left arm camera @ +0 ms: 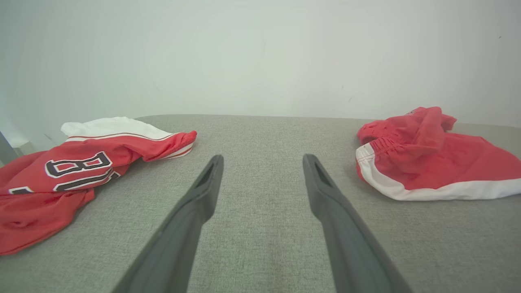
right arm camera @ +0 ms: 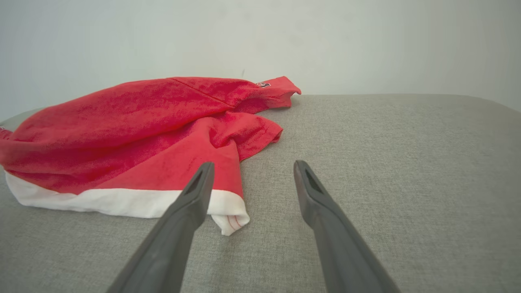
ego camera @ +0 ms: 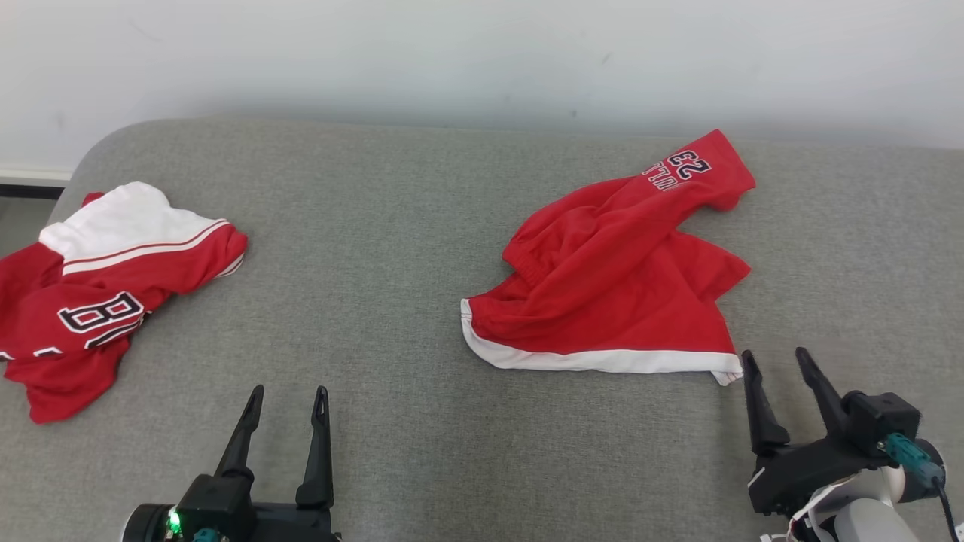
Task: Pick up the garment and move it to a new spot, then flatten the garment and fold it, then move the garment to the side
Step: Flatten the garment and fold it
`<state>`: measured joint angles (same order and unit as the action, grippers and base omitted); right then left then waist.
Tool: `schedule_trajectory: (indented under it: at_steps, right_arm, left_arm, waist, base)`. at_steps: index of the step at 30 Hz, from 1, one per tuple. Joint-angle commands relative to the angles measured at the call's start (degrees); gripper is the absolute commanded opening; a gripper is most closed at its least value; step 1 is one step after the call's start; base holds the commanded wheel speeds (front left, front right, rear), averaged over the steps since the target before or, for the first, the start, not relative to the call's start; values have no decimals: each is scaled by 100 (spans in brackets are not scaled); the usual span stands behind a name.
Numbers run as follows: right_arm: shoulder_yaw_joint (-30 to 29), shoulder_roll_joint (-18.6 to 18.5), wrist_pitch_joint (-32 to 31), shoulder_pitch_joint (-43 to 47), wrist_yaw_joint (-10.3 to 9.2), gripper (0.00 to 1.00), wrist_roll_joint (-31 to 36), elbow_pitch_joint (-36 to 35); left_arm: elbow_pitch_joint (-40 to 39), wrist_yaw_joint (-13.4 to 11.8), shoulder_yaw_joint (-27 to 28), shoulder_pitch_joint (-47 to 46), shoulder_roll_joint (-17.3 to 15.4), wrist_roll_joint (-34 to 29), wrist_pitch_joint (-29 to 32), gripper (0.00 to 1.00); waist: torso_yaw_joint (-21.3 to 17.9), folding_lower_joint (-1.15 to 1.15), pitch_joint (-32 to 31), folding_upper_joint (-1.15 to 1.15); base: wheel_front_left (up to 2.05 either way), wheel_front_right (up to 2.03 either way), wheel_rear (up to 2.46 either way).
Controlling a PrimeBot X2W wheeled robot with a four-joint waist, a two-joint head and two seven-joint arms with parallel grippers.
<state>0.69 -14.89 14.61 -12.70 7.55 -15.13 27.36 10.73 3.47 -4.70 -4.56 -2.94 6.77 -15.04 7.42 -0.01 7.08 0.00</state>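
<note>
On the grey surface (ego camera: pixel 376 226), two crumpled red garments lie well apart: the shorts (ego camera: pixel 610 286) right of centre and a jersey (ego camera: pixel 98 293) at the left edge. The shorts are bunched, with one leg thrown back toward the wall (ego camera: pixel 452 53) and the white hem (ego camera: pixel 602 360) facing the robot.

Left gripper (ego camera: pixel 290 393): jaws apart, empty, over bare surface between the two garments and touching neither.

Right gripper (ego camera: pixel 774 354): jaws apart, empty, just beside the near right corner of the hem. In the right wrist view that corner lies close by the tip of one finger (right arm camera: pixel 195 191), and no cloth is between the jaws.

Assessment: no part of the task appears done, and the pick-up is pending. The shorts are the probable target, since the right gripper is aimed at their corner; the jersey cannot be ruled out. Wide jaws suit a low, flat hem, which the fingers must straddle. A corner grip gives a defined edge for flattening. Risk: catching only one layer, so the cloth drags rather than lifts.
</note>
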Motion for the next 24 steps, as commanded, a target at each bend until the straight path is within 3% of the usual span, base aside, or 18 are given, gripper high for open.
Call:
schedule_trajectory:
  at_steps: [1, 10, 21, 23, 24]
  right_arm:
    - [17, 27, -26, -15, -13, 100, -25, 17]
    - [132, 111, -65, -613, -13, 100, 208, 799]
    - [806, 106, -25, -1638, -13, 100, 694, 2047]
    - [894, 145, -129, -1767, -13, 1, 684, 2347]
    - [928, 167, -115, -1842, -13, 0, 660, 2452]
  left_arm:
    - [11, -2, 7, -7, 2, -29, -21, 100]
    - [45, 42, 55, -37, 6, -68, -21, 100]
    - [113, 44, -50, -123, 7, -35, -21, 100]
    - [133, 34, -78, -111, 8, -15, -21, 100]
    - [144, 28, -87, -101, 8, -9, -20, 100]
  waist:
    - [50, 1, 23, 0]
    - [229, 1, 124, 0]
    - [312, 1, 102, 0]
    - [322, 1, 76, 0]
    - [328, 1, 64, 0]
  base:
    - [0, 0, 0]
    - [0, 0, 0]
    - [0, 0, 0]
    - [0, 0, 0]
    - [0, 0, 0]
